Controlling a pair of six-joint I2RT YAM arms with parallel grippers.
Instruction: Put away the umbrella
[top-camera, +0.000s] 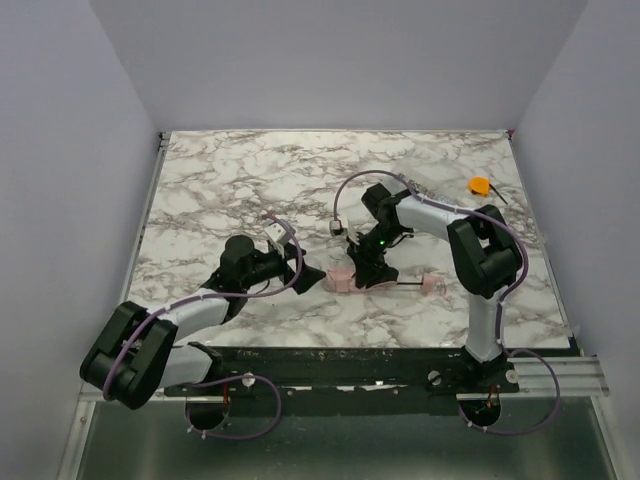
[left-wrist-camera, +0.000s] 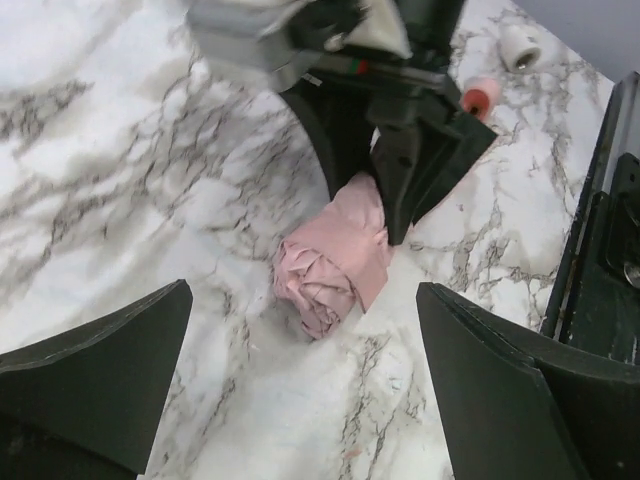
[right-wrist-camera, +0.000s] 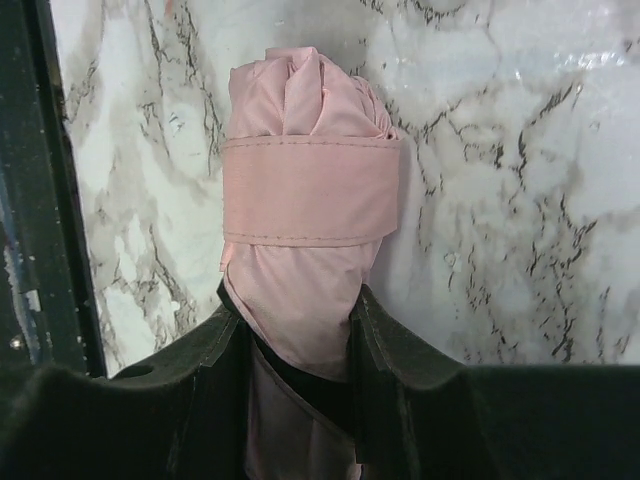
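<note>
The umbrella (top-camera: 343, 276) is folded into a pale pink bundle on the marble table, with its thin dark shaft running right to a small pink handle (top-camera: 433, 286). My right gripper (top-camera: 365, 268) is shut on the bundle. In the right wrist view the pink fabric (right-wrist-camera: 310, 150) with its wrapped strap (right-wrist-camera: 305, 195) sticks out beyond my gripper (right-wrist-camera: 295, 320). My left gripper (top-camera: 308, 275) is open and empty just left of the bundle. In the left wrist view the bundle's end (left-wrist-camera: 330, 270) lies ahead of the open gripper (left-wrist-camera: 305, 370), apart from both fingers.
A clear plastic packet (top-camera: 428, 170) lies at the back right of the table (top-camera: 220, 180), next to a small orange object (top-camera: 480, 185). My right gripper's small white wrist camera is behind the umbrella. Grey walls enclose the table on three sides.
</note>
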